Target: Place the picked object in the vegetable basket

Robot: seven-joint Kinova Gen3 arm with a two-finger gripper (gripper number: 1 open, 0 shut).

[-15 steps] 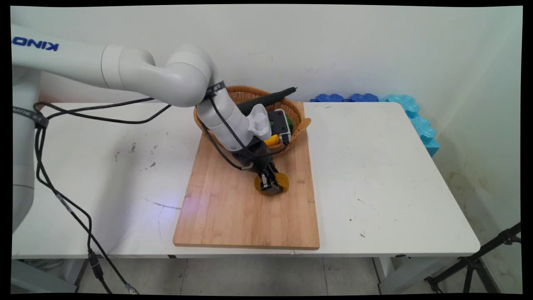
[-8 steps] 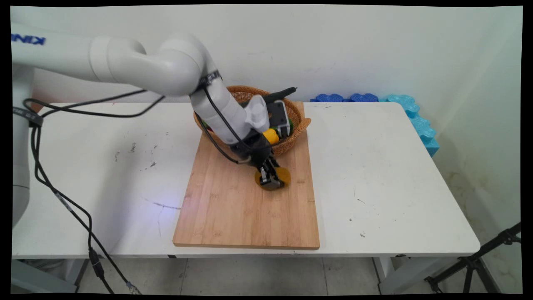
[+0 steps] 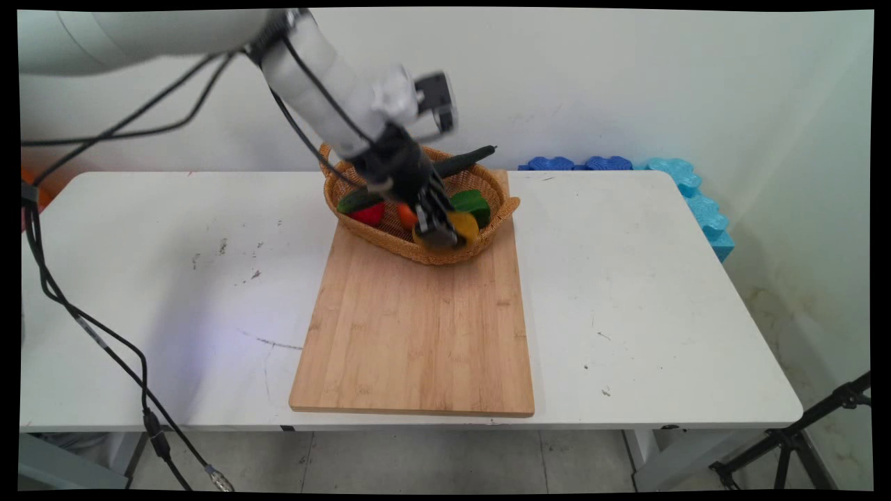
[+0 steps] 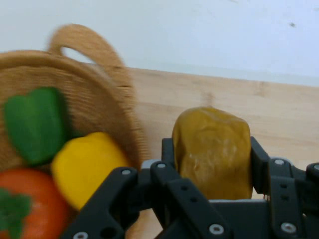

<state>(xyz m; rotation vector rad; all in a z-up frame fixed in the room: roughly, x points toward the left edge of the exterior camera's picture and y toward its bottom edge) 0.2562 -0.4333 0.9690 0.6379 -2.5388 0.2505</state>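
Observation:
My gripper (image 3: 437,231) is shut on a mustard-brown potato-like lump (image 3: 438,241), held in the air over the front rim of a woven basket (image 3: 418,253). In the hand view the lump (image 4: 212,152) sits between the two black fingers (image 4: 259,164), with the wooden board (image 4: 279,114) below it and the basket (image 4: 94,47) to the left. Inside the basket lie a green pepper (image 4: 35,124), a yellow piece (image 4: 84,164) and an orange tomato (image 4: 25,204).
The basket stands at the far end of the bamboo cutting board (image 3: 418,334) on the white table (image 3: 626,292). It also holds a red piece (image 3: 367,213) and a long dark green cucumber. Blue foam blocks (image 3: 689,188) line the back right.
The gripper has lifted the brown lump off the board and carried it up and back toward the basket. The arm has risen, uncovering the basket's contents.

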